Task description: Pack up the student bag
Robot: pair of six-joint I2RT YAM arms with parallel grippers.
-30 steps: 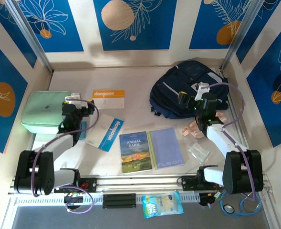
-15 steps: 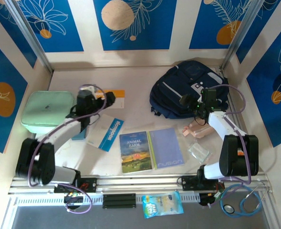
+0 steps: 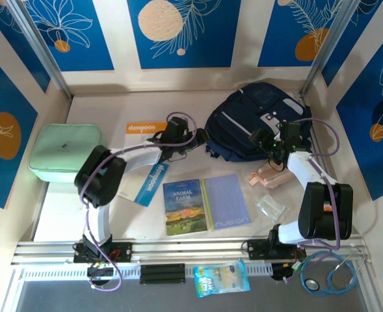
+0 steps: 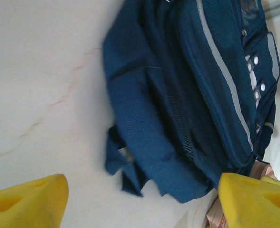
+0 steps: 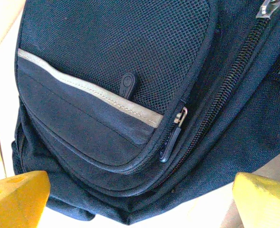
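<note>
While the backpack [image 3: 253, 117] lies in the upper right of the overhead view, close to the back corner, both grippers sit at its near side. At centre frame, the left gripper [image 3: 196, 138] is just off the bag's left edge, jaws apart. Its yellow fingers [image 4: 28, 199] frame the bag's lower corner and bare table. The right gripper [image 3: 265, 140] hangs over the bag's lower right edge, jaws spread wide, with a grey stripe [image 5: 92, 92] and a zip pull [image 5: 170, 140] in its wrist view.

The left arm reaches past an orange booklet [image 3: 142, 134]. A blue-and-white booklet [image 3: 149, 183], a farm book [image 3: 184, 207] and a blue notebook [image 3: 229, 201] lie at lower centre. A pink object [image 3: 269, 177] and a clear packet [image 3: 270, 207] sit below the bag. A mint case [image 3: 64, 153] rests far left, well apart.
</note>
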